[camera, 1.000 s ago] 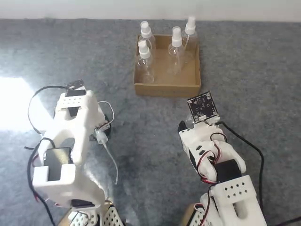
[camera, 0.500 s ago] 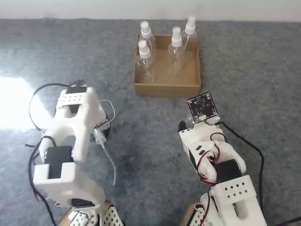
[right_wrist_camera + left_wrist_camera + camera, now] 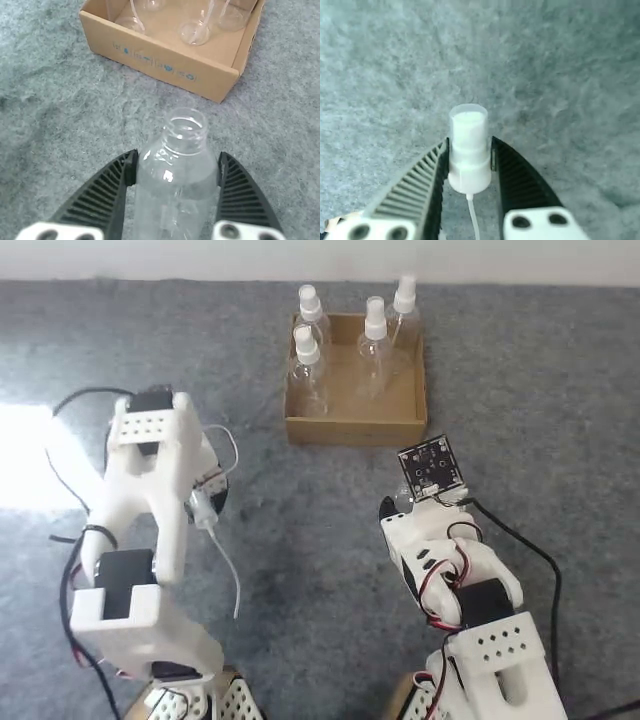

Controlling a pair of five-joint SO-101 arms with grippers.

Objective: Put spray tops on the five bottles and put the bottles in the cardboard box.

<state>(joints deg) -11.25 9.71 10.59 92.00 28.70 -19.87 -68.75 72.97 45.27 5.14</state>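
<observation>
Left wrist view: spray top [image 3: 468,150] in gripper [image 3: 468,142]

White arms [image 3: 150,505], black servos [image 3: 115,570], ribbed black fingers [image 3: 420,185], red wires [image 3: 430,592].

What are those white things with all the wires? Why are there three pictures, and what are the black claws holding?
Those are two robot arms sitting at a grey table. One picture comes from a camera up high that looks down on everything. The other two come from little cameras on each arm's wrist, so you see the black fingers up close. The left arm's fingers pinch a white spray top with a thin tube hanging from it. The right arm's fingers squeeze a clear bottle that has no top on. Past them on the table is a cardboard box, and four bottles stand in it, each already wearing its top.
</observation>
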